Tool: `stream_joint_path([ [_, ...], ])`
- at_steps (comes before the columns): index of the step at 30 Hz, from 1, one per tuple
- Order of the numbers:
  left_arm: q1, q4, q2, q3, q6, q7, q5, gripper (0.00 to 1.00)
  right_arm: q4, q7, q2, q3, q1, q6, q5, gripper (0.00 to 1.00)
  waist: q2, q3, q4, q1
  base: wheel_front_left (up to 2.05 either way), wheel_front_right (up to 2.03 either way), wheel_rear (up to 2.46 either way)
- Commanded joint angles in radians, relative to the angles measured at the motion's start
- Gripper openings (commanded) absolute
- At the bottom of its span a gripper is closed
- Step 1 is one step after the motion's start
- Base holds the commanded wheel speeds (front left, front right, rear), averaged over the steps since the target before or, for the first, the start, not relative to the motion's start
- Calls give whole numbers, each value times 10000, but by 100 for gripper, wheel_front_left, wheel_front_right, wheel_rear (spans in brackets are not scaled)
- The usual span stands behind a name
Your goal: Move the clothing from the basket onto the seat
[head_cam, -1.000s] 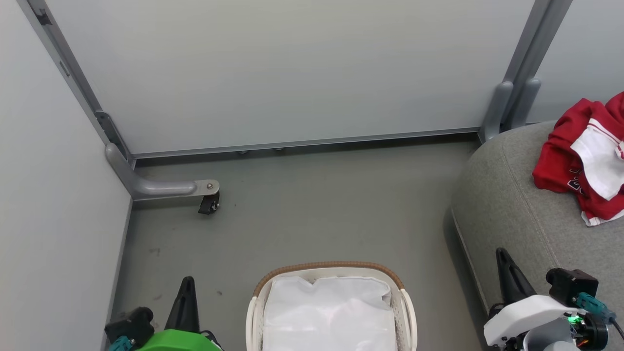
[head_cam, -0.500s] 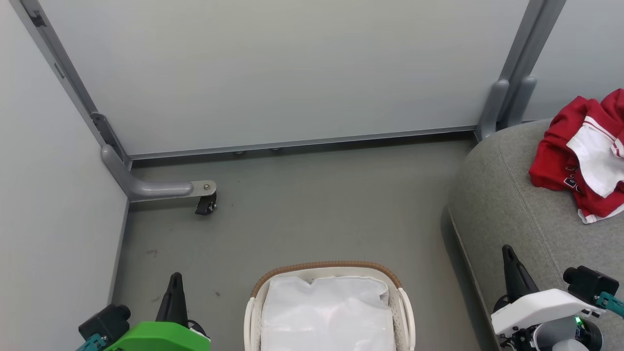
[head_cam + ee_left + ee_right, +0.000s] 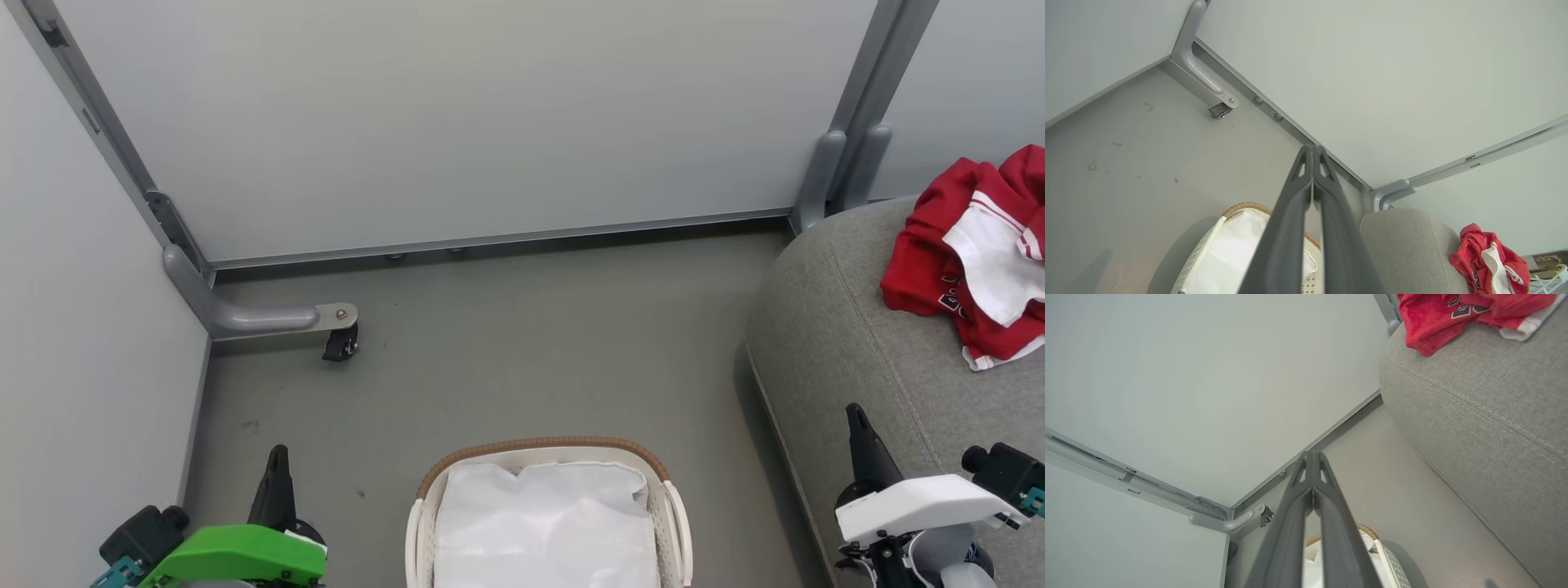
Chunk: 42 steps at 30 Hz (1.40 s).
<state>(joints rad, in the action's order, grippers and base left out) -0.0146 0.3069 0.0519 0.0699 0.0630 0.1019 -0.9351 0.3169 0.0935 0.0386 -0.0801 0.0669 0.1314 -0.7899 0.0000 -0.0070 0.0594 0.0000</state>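
The red and white clothing [image 3: 971, 253] lies crumpled on the grey seat [image 3: 849, 343] at the right, also seen as clothing [image 3: 1490, 269] and clothing [image 3: 1457, 314] on the seat [image 3: 1486, 400]. The white basket [image 3: 543, 452] with a brown woven rim stands on the floor at the bottom centre, holding just its white liner [image 3: 547, 523]. My left gripper [image 3: 278, 452] is shut and empty, left of the basket. My right gripper [image 3: 854, 410] is shut and empty over the seat's front edge. Both wrist views show the fingers pressed together, left gripper [image 3: 1313, 149], right gripper [image 3: 1312, 454].
Pale partition panels [image 3: 457, 122] wall in the grey floor [image 3: 531, 343] at the back and left. A grey bracket foot with a black caster [image 3: 339, 343] juts from the back left corner. Another grey post base [image 3: 833, 175] stands beside the seat.
The whole head picture has shifted a little, so the camera has moved. Both grippers have spread outward and sit slightly higher in the picture, still shut. The clothing and basket lie as before.
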Motion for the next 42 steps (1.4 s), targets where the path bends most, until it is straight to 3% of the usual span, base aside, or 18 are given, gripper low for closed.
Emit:
stream_joint_path([
  [1, -346, -152, 71, -94, 88, -68, -294, 0, -188, -93, 75, -39, 229, -4, -367, 0, 0, 2, -11, 0, 0, 0, 0],
  [42, -735, -438, 81, -1056, 452, -1235, -4067, 0, -522, -1247, 116, -225, 364, -7, -4883, 0, 0, 49, -291, 0, 0, 0, 0],
])
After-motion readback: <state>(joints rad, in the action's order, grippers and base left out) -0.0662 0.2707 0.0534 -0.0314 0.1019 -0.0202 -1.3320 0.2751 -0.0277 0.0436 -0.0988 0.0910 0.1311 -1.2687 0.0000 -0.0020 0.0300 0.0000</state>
